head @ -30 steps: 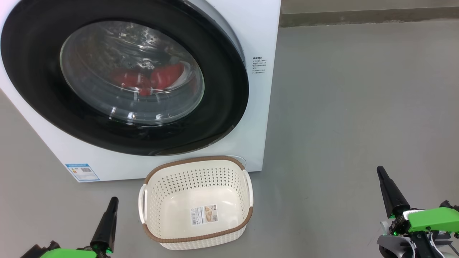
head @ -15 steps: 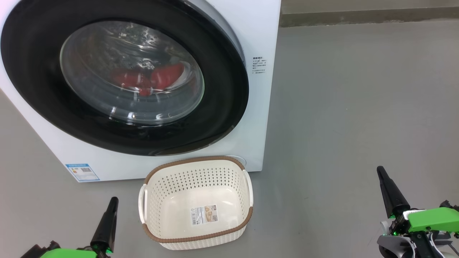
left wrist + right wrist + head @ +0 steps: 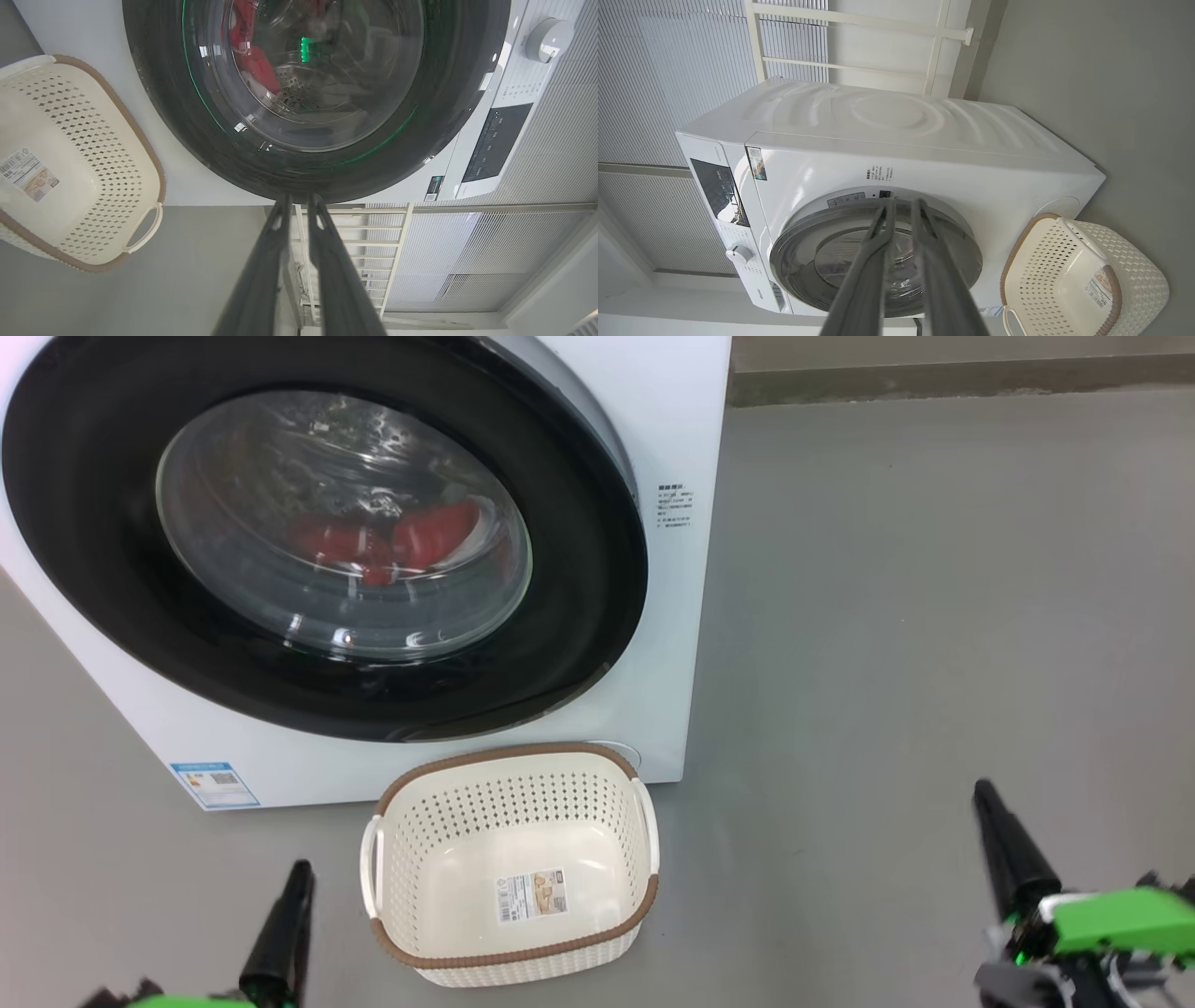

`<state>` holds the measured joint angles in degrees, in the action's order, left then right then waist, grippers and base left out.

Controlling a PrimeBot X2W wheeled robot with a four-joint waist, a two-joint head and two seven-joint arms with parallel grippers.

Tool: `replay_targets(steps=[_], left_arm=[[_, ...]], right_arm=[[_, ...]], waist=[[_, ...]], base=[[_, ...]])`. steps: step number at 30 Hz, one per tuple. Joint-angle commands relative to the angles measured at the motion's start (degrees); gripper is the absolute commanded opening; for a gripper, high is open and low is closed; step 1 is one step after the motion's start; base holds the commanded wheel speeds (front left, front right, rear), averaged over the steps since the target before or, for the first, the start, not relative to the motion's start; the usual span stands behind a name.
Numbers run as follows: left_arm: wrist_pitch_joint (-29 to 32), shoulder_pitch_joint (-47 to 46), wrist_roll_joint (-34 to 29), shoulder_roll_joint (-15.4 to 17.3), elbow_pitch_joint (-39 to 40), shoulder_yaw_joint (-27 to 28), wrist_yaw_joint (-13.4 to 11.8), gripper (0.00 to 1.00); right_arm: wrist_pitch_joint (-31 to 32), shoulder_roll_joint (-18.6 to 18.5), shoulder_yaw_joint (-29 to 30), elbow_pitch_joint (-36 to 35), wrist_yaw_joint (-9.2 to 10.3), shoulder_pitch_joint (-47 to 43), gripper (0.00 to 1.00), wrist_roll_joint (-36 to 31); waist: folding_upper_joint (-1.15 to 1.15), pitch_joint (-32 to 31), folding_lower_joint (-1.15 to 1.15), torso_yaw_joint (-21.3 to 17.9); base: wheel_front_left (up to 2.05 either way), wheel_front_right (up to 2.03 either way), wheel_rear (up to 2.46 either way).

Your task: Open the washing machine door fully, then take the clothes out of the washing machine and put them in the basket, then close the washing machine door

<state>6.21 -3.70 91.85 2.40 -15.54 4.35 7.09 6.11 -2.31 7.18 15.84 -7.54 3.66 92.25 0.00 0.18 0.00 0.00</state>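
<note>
The white washing machine (image 3: 677, 420) fills the upper left of the head view. Its round black-rimmed door (image 3: 583, 579) covers the drum. I cannot tell whether it is latched. Red clothes (image 3: 420, 537) lie behind the glass, also as red clothes (image 3: 254, 70) in the left wrist view. The empty cream basket (image 3: 509, 803) stands on the floor just before the machine. My left gripper (image 3: 300, 873) is shut, low and left of the basket. My right gripper (image 3: 980, 791) is shut, far right of it. Left gripper (image 3: 300, 199) and right gripper (image 3: 903, 203) both point at the door, holding nothing.
Grey floor (image 3: 887, 616) stretches open to the right of the machine up to a low wall base (image 3: 934, 378). A control panel (image 3: 495, 140) and knob (image 3: 549, 35) sit on the machine's front. A white railing (image 3: 859, 18) and slatted blinds stand behind it.
Both grippers have sunk slightly lower in the head view and look a little blurred. Door, clothes and basket are as before.
</note>
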Motion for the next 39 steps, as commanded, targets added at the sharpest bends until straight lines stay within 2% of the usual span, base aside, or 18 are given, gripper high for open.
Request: replay_targets(steps=[1, 2, 9, 12, 39], left_arm=[[0.0, 0.3, 0.0, -0.1, -0.5, -0.1, 0.0, 0.00], [0.0, 0.7, 0.0, -0.2, -1.2, -0.2, 0.0, 1.00], [-1.2, 1.1, -0.9, -0.2, -0.1, -0.4, 0.0, 1.00], [-1.7, 1.4, -1.9, -0.1, 0.4, -0.4, 0.0, 1.00], [-6.3, 2.6, -25.8, 0.0, 4.3, -0.8, -0.2, 1.00]], right_arm=[[-0.1, 0.2, -0.1, 0.6, 0.01, -0.2, 0.00, 0.0], [-0.1, 0.5, -0.3, 1.3, 0.01, -0.7, 1.00, 0.0], [-1.2, 0.4, -1.5, 1.1, 0.01, -0.9, 1.00, -0.7], [-1.7, 0.0, -2.2, 1.1, 0.01, -1.0, 1.00, -2.0], [-6.3, -0.9, -4.6, 0.4, 0.02, -1.8, 1.00, -19.3]], waist=[[0.00, 0.0, 0.00, 0.0], [0.00, 0.0, 0.00, 0.0], [0.00, 0.0, 0.13, 0.1], [0.00, 0.1, 0.04, 0.2], [0.00, 0.6, 0.00, 0.7]], base=[[0.00, 0.00, 0.00], [0.00, 0.00, 0.00], [0.00, 0.00, 0.00], [0.00, 0.00, 0.00], [0.00, 0.00, 0.00]])
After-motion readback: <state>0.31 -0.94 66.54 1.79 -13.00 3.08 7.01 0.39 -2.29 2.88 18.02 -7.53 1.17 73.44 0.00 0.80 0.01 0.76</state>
